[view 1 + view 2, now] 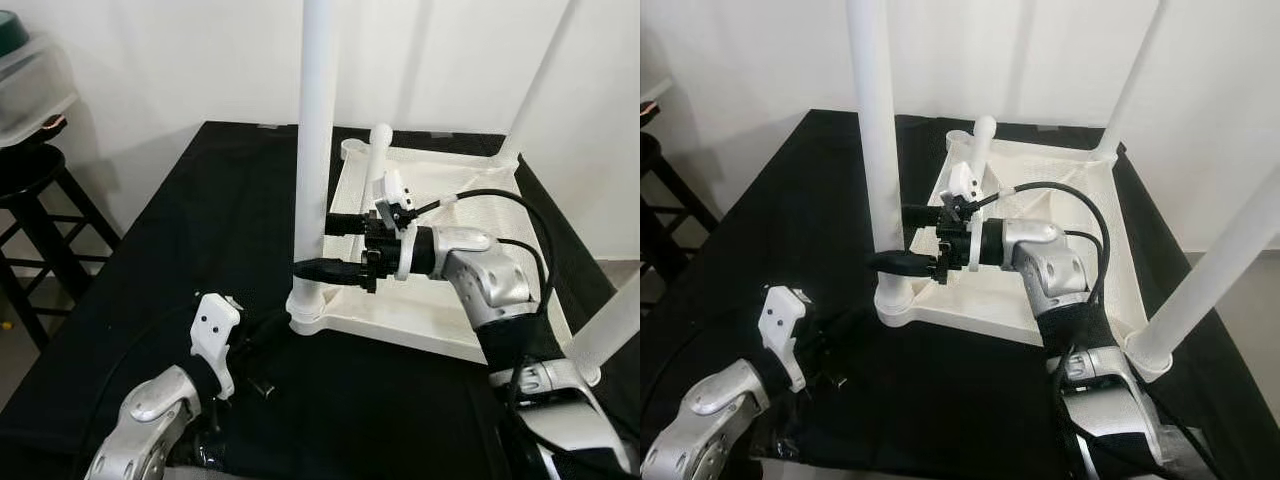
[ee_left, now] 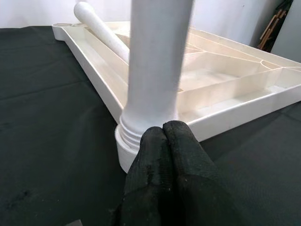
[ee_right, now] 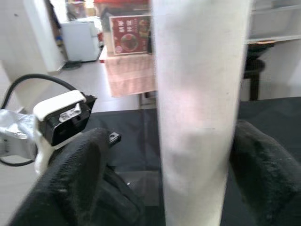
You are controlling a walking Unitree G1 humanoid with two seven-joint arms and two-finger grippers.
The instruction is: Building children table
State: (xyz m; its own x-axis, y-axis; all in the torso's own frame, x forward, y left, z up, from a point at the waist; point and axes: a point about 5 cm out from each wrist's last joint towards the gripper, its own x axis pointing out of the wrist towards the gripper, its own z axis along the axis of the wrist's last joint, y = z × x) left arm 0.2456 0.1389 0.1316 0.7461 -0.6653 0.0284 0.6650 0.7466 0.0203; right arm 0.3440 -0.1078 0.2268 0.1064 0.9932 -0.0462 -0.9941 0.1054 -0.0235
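Centre frame, our right gripper (image 1: 318, 246) stood open around the near leg (image 1: 315, 120), presumably to screw it into the upturned tabletop (image 1: 440, 300); lower left, our left gripper (image 2: 164, 141) rested, fingers together.

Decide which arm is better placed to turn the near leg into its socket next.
Right: its tool already straddles the near leg, a finger either side. The left tool sits shut, low beside the socket.

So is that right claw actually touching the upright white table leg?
Not clearly. In the right wrist view the right gripper's two black fingers stand open on both sides of the white table leg, with a clear gap showing on the left.
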